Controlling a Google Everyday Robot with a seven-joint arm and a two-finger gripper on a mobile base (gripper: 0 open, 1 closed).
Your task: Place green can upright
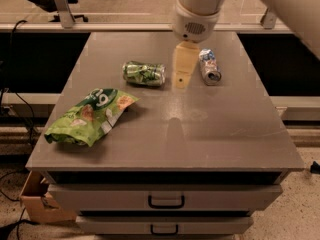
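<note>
The green can (144, 73) lies on its side on the grey table (200, 134), toward the back and left of the middle. It is shiny green with pale markings, its long axis running left to right. My gripper (183, 70) hangs from the white arm (196, 9) that comes in from the top right. It hovers above the table just right of the green can, between that can and a silver-white-blue can (209, 66). It holds nothing that I can see.
The silver-white-blue can lies on its side at the back right. A larger green snack bag (90, 116) lies at the front left. Drawers (166, 200) sit under the tabletop. A cardboard box (36, 204) stands on the floor at lower left.
</note>
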